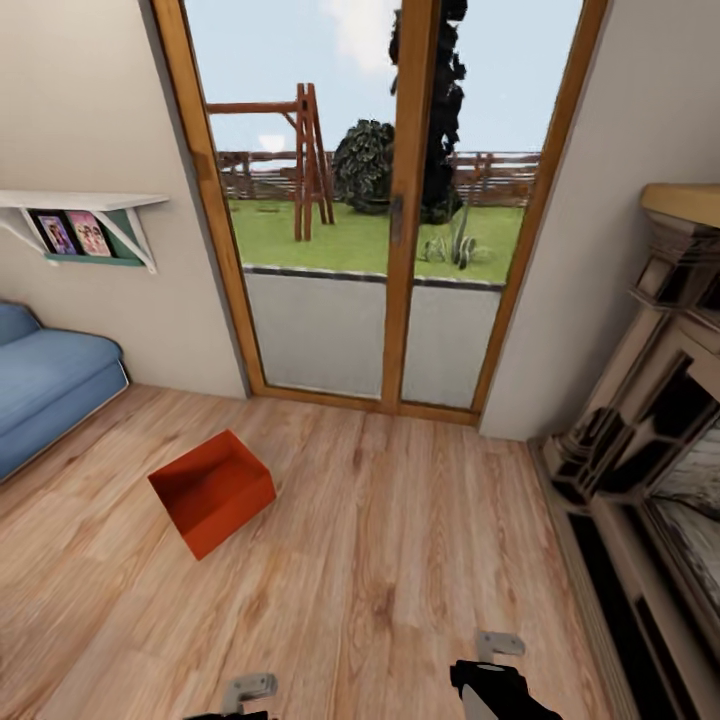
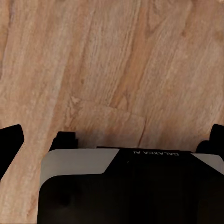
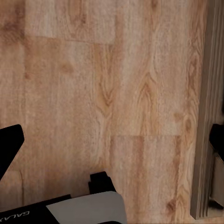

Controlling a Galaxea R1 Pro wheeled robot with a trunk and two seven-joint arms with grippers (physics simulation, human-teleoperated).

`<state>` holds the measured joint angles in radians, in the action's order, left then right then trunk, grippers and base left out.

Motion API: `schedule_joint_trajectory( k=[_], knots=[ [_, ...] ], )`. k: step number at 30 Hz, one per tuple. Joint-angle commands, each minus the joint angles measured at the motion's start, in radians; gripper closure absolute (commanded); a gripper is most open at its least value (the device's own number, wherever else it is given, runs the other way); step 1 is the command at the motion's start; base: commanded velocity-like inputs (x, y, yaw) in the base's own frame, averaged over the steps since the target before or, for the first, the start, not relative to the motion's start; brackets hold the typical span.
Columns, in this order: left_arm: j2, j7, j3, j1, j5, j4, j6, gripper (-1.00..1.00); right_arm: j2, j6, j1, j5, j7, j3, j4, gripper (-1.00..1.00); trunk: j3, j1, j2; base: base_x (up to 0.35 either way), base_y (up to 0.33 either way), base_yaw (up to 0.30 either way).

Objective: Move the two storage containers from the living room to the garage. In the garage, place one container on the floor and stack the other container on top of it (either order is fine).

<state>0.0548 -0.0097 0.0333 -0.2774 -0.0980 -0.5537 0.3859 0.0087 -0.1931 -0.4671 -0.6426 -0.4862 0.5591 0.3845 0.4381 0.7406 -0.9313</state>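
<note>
One orange-red storage container (image 1: 212, 490) sits on the light wood plank flooring (image 1: 400, 560) of the living room, left of centre and turned at an angle, its open top facing up. It is well ahead of both arms and nothing touches it. My left arm's end (image 1: 250, 688) and right arm's end (image 1: 495, 680) show at the near edge of the head view. The left gripper (image 2: 112, 140) is open over bare planks. The right gripper (image 3: 112, 142) is open too, with nothing between its fingers. The garage is out of view.
A blue sofa (image 1: 50, 380) stands at the left under a wall shelf (image 1: 85, 215) with pictures. Wood-framed glass doors (image 1: 395, 250) close the far wall. A stone fireplace (image 1: 650, 440) lines the right side, and its base edge (image 3: 205, 140) runs close to the right gripper.
</note>
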Motion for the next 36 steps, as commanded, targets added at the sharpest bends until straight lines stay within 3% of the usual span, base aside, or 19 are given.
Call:
schedule_joint_trajectory(
  k=[1, 36],
  knots=[
    [0.001, -0.001, 0.003, 0.000, -0.009, -0.002, 0.007, -1.00, -0.001, -0.006, -0.001, -0.005, -0.008, 0.008, 0.002, -1.00, 0.001, 0.001, -0.001, 0.329, -0.005, 0.245],
    [0.001, -0.001, 0.003, 0.000, -0.009, -0.002, 0.007, -1.00, -0.001, -0.006, -0.001, -0.005, -0.008, 0.008, 0.002, -1.00, 0.001, 0.001, -0.001, 0.314, -0.160, 0.245]
  ],
)
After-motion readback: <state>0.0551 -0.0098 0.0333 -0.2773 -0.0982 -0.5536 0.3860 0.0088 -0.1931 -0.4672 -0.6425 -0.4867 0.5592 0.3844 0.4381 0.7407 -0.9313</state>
